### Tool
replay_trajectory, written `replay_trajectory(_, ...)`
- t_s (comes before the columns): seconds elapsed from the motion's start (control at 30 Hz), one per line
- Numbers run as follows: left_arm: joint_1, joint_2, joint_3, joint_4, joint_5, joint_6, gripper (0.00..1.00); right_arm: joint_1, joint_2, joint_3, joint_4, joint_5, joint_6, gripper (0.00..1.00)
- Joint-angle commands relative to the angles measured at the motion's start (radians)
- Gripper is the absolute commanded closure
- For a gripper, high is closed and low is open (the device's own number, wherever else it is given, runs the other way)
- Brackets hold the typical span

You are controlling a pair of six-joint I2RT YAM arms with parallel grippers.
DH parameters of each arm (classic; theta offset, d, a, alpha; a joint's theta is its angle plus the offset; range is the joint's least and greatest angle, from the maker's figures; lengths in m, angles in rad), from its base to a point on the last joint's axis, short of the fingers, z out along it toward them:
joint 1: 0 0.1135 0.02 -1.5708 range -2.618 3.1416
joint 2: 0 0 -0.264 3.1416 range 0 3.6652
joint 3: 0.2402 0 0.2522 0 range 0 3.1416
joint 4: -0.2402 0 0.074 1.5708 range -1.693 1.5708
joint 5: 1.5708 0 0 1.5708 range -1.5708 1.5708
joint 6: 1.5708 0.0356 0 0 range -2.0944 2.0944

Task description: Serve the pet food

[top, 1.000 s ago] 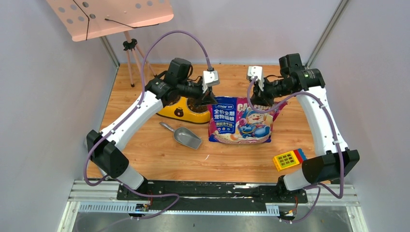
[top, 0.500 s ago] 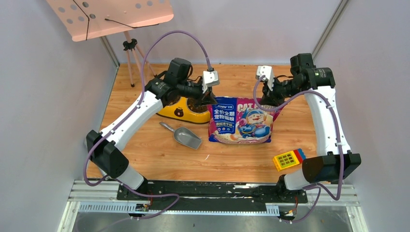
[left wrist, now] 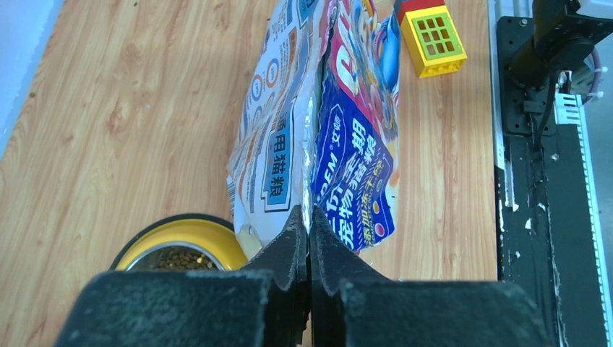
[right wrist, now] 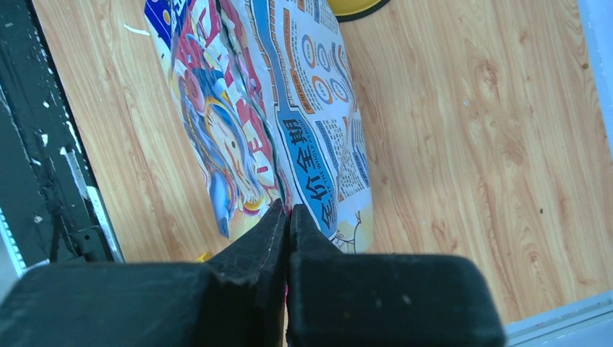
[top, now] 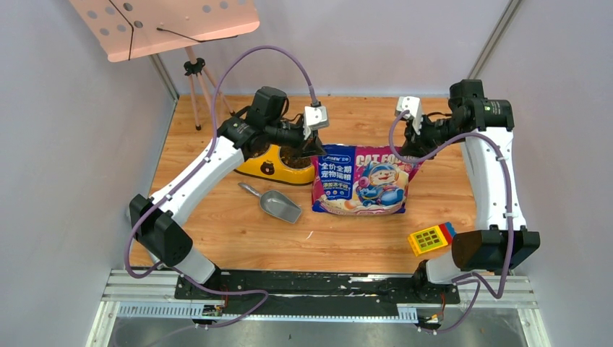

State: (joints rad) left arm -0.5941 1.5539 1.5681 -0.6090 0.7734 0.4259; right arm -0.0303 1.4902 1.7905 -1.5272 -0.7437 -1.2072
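Over the last second my right arm has swung out to the right, uncovering more of the lettering along the top of the cat food bag (top: 359, 181). The left arm, the scoop and the block sit where they were.

On the table (top: 217, 238) I count one bag, one grey metal scoop (top: 278, 206), one yellow feeder (top: 269, 168) and one yellow toy block (top: 431, 237) with red and blue at one end. A pink perforated board on a tripod (top: 166, 25) stands at the back left.

The left pincer (left wrist: 309, 215) is fully closed, its tips clamped on the bag's top edge at the left corner, just beside the feeder. The right pincer (right wrist: 288, 208) is all but closed, only a hairline between the fingers, and the bag's other top corner runs right into its tips, so it seems to be pinching it.

The left wrist view shows brown kibble (left wrist: 170, 256) in the one feeder bowl I can see. The bag's mouth is squeezed to a slit between its two printed sides, so I cannot see inside.
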Motion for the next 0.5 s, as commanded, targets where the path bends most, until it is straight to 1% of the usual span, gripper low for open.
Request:
replay_trajectory(0.0,0.031,-0.060,0.025,-0.032,-0.018,0.007,1.00,-0.083,-0.039,0.018,-0.011,0.173,-0.096,1.00)
replay_trajectory(0.03,0.031,-0.060,0.023,-0.032,-0.018,0.008,1.00,-0.089,-0.042,0.017,-0.010,0.175,-0.105,1.00)
replay_trajectory(0.07,0.031,-0.061,0.023,-0.035,-0.017,0.010,1.00,-0.095,-0.039,0.020,-0.010,0.184,-0.099,0.91)
replay_trajectory(0.1,0.030,-0.062,0.021,-0.037,-0.016,0.011,1.00,-0.100,-0.032,0.027,-0.010,0.194,-0.088,0.75)
replay_trajectory(0.13,0.031,-0.063,0.020,-0.038,-0.015,0.013,1.00,-0.105,-0.027,0.033,-0.010,0.204,-0.082,0.73)
replay_trajectory(0.17,0.031,-0.064,0.018,-0.039,-0.015,0.014,1.00,-0.113,-0.027,0.033,-0.012,0.211,-0.087,0.85)
replay_trajectory(0.2,0.031,-0.065,0.016,-0.038,-0.015,0.015,1.00,-0.123,-0.032,0.028,-0.011,0.213,-0.103,0.99)
replay_trajectory(0.23,0.031,-0.066,0.015,-0.038,-0.015,0.014,1.00,-0.132,-0.039,0.023,-0.011,0.208,-0.121,1.00)
replay_trajectory(0.27,0.032,-0.066,0.014,-0.038,-0.015,0.015,1.00,-0.141,-0.042,0.024,-0.011,0.202,-0.128,0.98)
replay_trajectory(0.3,0.032,-0.066,0.012,-0.036,-0.015,0.015,1.00,-0.146,-0.042,0.027,-0.011,0.198,-0.127,0.89)
replay_trajectory(0.33,0.032,-0.066,0.009,-0.032,-0.016,0.012,1.00,-0.147,-0.042,0.028,-0.011,0.201,-0.127,0.96)
replay_trajectory(0.37,0.031,-0.066,0.007,-0.026,-0.016,0.010,1.00,-0.149,-0.043,0.027,-0.012,0.203,-0.129,1.00)
replay_trajectory(0.43,0.032,-0.065,0.002,-0.022,-0.014,0.006,1.00,-0.153,-0.045,0.031,-0.011,0.196,-0.132,1.00)
replay_trajectory(0.47,0.032,-0.065,0.000,-0.021,-0.014,0.005,1.00,-0.154,-0.039,0.042,-0.009,0.193,-0.121,0.88)
